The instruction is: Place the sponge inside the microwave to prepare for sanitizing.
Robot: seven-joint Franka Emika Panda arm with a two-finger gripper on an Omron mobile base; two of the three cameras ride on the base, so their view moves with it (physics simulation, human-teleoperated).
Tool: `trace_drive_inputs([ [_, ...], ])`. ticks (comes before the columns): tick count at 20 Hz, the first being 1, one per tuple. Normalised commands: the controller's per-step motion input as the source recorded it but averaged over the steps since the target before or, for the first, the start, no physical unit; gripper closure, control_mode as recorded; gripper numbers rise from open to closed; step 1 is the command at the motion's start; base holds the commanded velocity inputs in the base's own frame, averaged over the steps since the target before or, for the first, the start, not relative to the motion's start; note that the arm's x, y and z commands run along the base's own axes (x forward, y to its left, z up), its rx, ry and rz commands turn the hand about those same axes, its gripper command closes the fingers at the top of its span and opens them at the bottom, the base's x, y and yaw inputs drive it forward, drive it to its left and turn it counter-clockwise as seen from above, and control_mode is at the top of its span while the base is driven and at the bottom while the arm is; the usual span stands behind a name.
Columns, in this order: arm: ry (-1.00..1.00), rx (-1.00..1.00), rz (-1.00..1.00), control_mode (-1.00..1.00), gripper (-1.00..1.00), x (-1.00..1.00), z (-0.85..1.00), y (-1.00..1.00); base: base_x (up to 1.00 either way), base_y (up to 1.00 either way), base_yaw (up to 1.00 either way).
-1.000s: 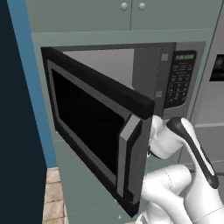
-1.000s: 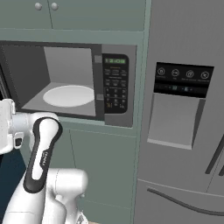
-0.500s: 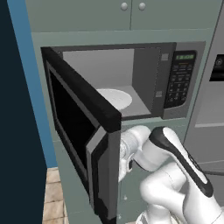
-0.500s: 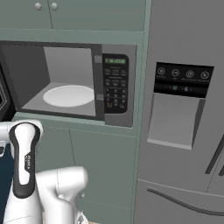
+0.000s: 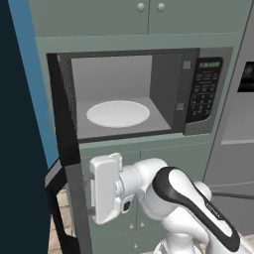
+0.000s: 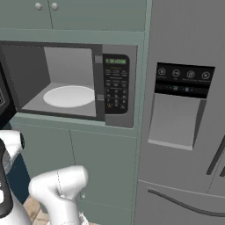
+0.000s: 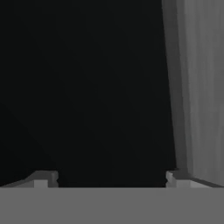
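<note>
The microwave [image 5: 149, 94] is standing wide open, its door [image 5: 67, 149] swung out to the left and seen edge-on in the left base view. The pale cavity is offering free room above the round white plate [image 5: 118, 113], which is lying bare in the middle of the floor. The keypad [image 6: 115, 85] is sitting on the right side, next to the grey fridge [image 6: 184, 110]. The sponge is not to be made out anywhere. The gripper [image 7: 111, 177] is standing wide apart and holding nothing, its fingertips [image 7: 43, 178] pointing at a dark surface with a grey edge on the right.
</note>
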Motion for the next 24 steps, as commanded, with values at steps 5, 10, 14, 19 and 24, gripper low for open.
trace_drive_inputs([
  [5, -0.26, -0.03, -0.31, -1.0, -1.0, -0.01, -0.06, 0.56, 0.0, 0.0, 0.0],
  [10, -0.22, -0.11, -0.3, -1.0, -1.0, 0.11, 0.0, 0.38, 0.0, 0.0, 0.0],
  [14, -0.15, -0.13, -0.3, -1.0, -1.0, 0.24, 0.01, 0.14, 0.0, 0.0, 0.0],
  [19, -0.05, -0.14, -0.22, -1.0, -1.0, 0.37, 0.09, -0.09, 0.0, 0.0, 0.0],
  [24, 0.0, -0.14, -0.11, -1.0, -1.0, 0.31, 0.16, -0.36, 0.0, 0.0, 0.0],
])
